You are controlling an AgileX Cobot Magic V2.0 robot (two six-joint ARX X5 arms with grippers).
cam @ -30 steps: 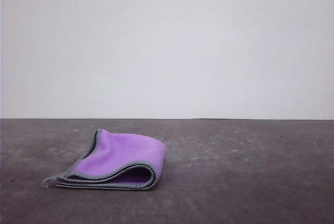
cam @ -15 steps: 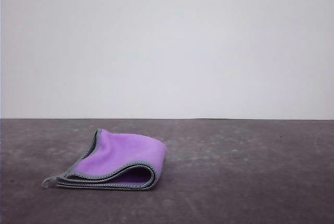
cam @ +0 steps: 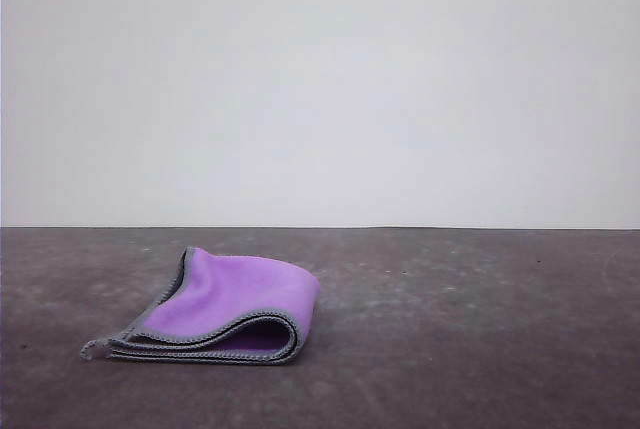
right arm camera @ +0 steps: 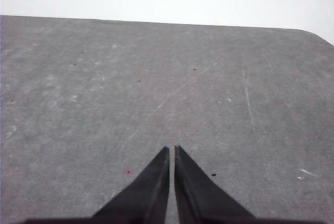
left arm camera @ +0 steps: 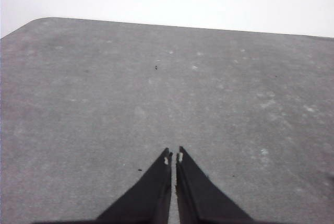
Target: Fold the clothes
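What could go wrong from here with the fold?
1. The cloth is folded loosely: its top layer arches open at the near edge and may spring back.
2. Both the left gripper and right gripper have jaws shut above the bare table, so nothing holds the fold down.

Low front view, wrist views over table [left arm camera: 78,104]

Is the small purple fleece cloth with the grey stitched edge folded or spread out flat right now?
Folded. The purple fleece cloth with the grey stitched edge lies doubled over on the grey table, stitched edges stacked in layers at the front, rounded fold at its right.
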